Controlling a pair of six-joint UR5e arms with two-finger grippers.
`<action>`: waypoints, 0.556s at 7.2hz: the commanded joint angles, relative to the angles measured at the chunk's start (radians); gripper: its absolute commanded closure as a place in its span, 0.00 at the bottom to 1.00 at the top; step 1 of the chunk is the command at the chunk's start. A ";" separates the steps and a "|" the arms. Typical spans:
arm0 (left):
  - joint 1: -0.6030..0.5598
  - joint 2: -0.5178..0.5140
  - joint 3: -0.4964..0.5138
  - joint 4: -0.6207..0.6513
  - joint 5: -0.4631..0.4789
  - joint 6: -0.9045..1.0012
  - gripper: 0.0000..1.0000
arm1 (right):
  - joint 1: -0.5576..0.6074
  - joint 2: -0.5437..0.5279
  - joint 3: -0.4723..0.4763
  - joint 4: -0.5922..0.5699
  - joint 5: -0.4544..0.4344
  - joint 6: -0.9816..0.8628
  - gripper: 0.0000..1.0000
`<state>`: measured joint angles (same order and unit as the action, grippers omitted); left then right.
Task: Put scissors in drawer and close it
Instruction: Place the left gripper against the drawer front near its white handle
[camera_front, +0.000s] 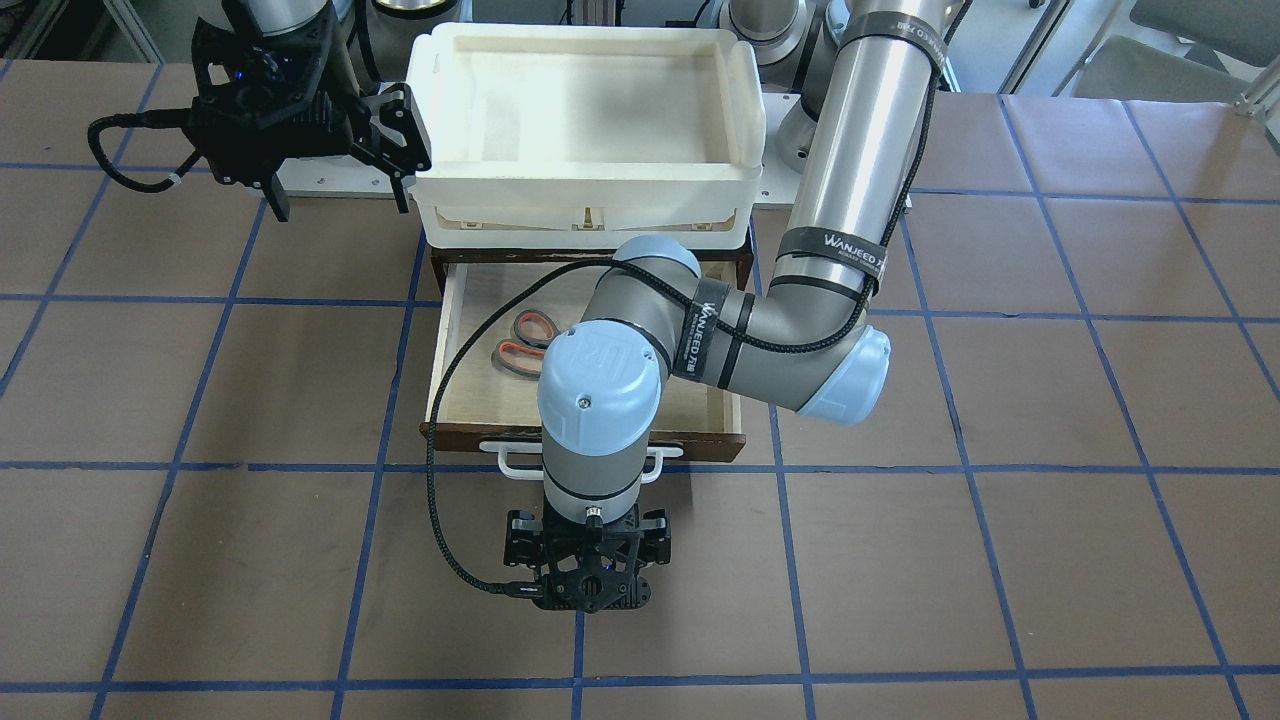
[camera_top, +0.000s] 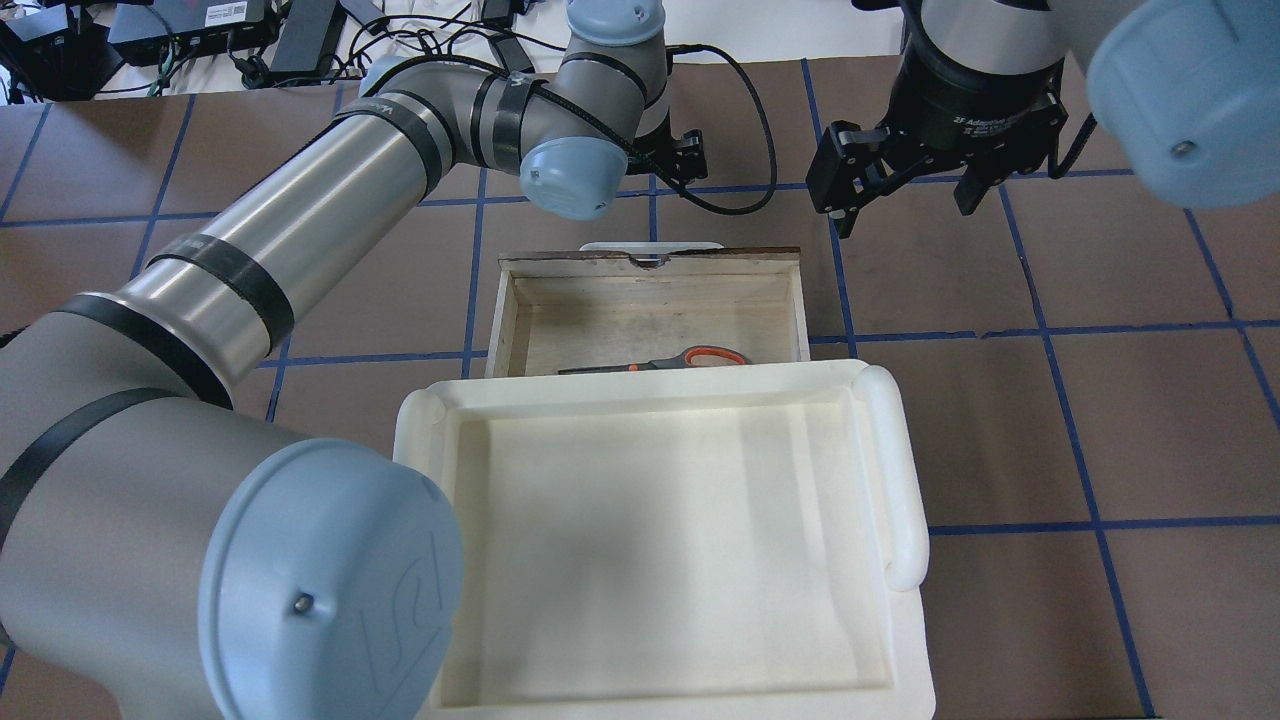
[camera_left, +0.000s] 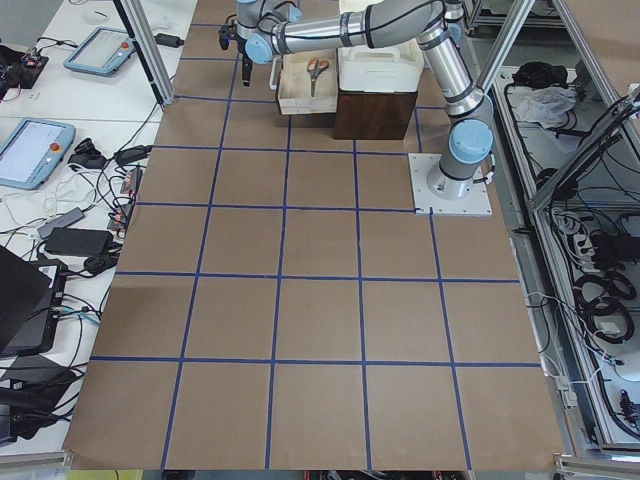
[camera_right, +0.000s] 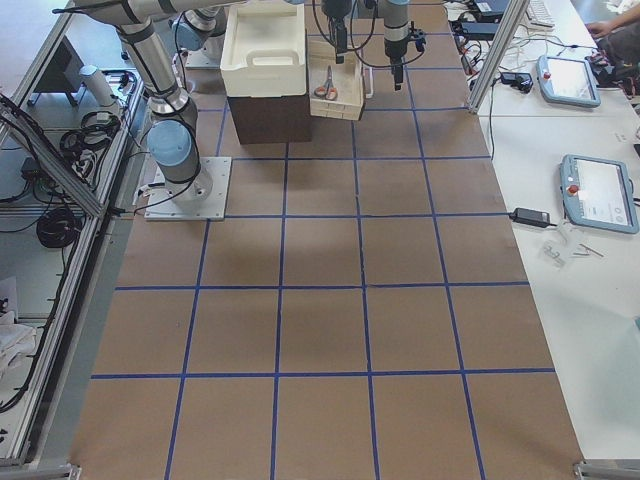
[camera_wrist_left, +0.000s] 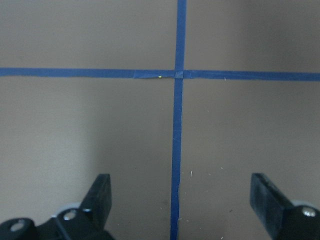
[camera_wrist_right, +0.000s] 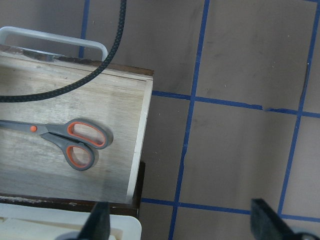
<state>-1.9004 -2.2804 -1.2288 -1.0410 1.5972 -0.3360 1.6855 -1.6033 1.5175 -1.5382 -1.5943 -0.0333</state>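
The scissors (camera_front: 520, 345) lie flat inside the open drawer (camera_front: 478, 320), orange-lined handles toward the robot's right; they also show in the overhead view (camera_top: 690, 358) and the right wrist view (camera_wrist_right: 70, 142). The drawer's white bar handle (camera_front: 515, 462) faces away from the robot. My left gripper (camera_front: 588, 575) is open and empty, pointing down at the bare table just beyond the handle; its fingers (camera_wrist_left: 100, 192) stand wide apart over a blue tape cross. My right gripper (camera_top: 905, 200) is open and empty, held above the table beside the drawer's right side.
A white plastic tray (camera_top: 900, 460) sits on top of the cabinet, over the drawer's rear part. The left arm's elbow and black cable (camera_front: 450, 400) hang over the open drawer. Brown table paper with blue tape lines surrounds it.
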 joint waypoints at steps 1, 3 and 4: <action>-0.003 -0.031 0.008 -0.043 0.003 0.028 0.00 | -0.001 0.000 0.006 -0.006 0.000 0.016 0.00; -0.003 -0.042 0.023 -0.158 -0.005 0.029 0.00 | -0.047 0.002 0.006 0.001 0.025 0.023 0.00; -0.003 -0.053 0.035 -0.197 -0.016 0.028 0.00 | -0.078 0.000 0.007 0.016 0.040 0.021 0.00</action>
<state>-1.9036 -2.3215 -1.2069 -1.1811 1.5922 -0.3079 1.6441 -1.6021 1.5237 -1.5357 -1.5734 -0.0133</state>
